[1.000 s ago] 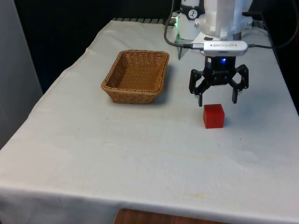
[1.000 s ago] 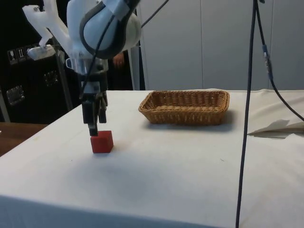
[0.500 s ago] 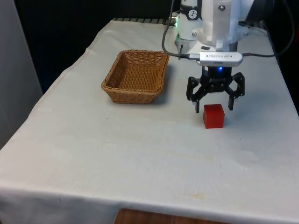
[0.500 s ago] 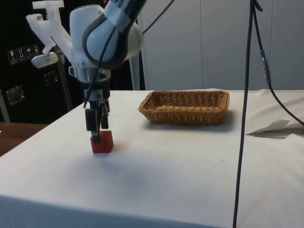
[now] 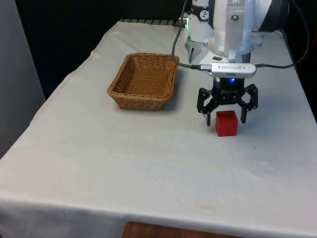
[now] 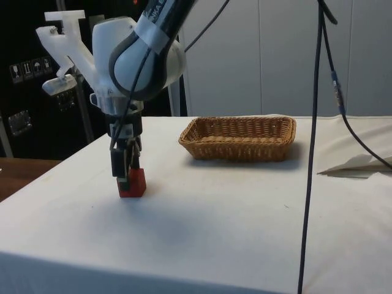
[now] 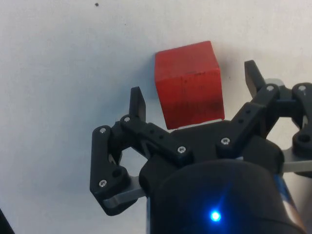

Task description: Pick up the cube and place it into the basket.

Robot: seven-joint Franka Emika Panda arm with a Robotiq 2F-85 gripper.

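The gripper (image 5: 226,119) has lowered around the red cube (image 5: 227,123), fingers spread either side (not yet clamped), well apart from the basket (image 5: 144,80); grasp is imminent.

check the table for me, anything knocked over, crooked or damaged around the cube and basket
Nothing stands out. The red cube sits flat on the white cloth, with the open gripper straddling it. The wicker basket stands upright and apart, toward the front view's left, with nothing in it.

cube (image 6: 133,183) partly hidden behind fingers (image 6: 124,173) in side view, basket (image 5: 143,81) interior floor unseen there
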